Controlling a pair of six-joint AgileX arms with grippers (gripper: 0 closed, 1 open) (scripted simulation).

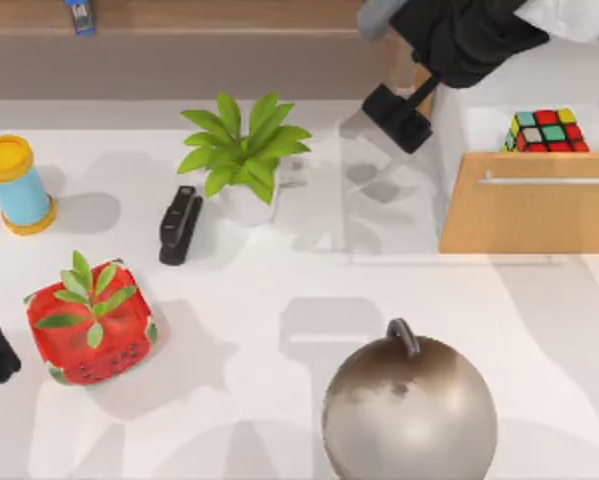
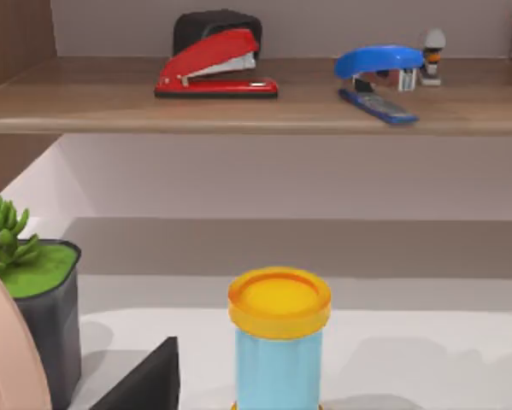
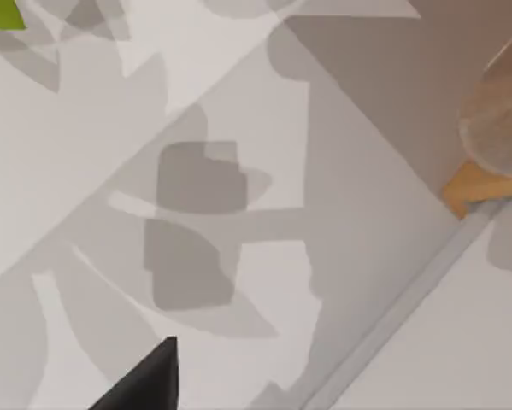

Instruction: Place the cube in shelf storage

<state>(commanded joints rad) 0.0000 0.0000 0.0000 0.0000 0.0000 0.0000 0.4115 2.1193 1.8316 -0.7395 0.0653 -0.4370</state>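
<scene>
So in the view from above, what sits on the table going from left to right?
Blue jar with yellow lid → strawberry-patterned block → black stapler → potted plant → round metal kettle → puzzle cube, lying in the open drawer of the wooden cabinet at the far right.

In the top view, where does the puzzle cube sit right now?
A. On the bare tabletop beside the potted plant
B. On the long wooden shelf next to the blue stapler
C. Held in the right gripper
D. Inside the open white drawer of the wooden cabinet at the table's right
D: the cube rests on the white floor of the open drawer, behind the wooden front with the silver bar handle, while the right gripper hangs over the table beside it.
</scene>
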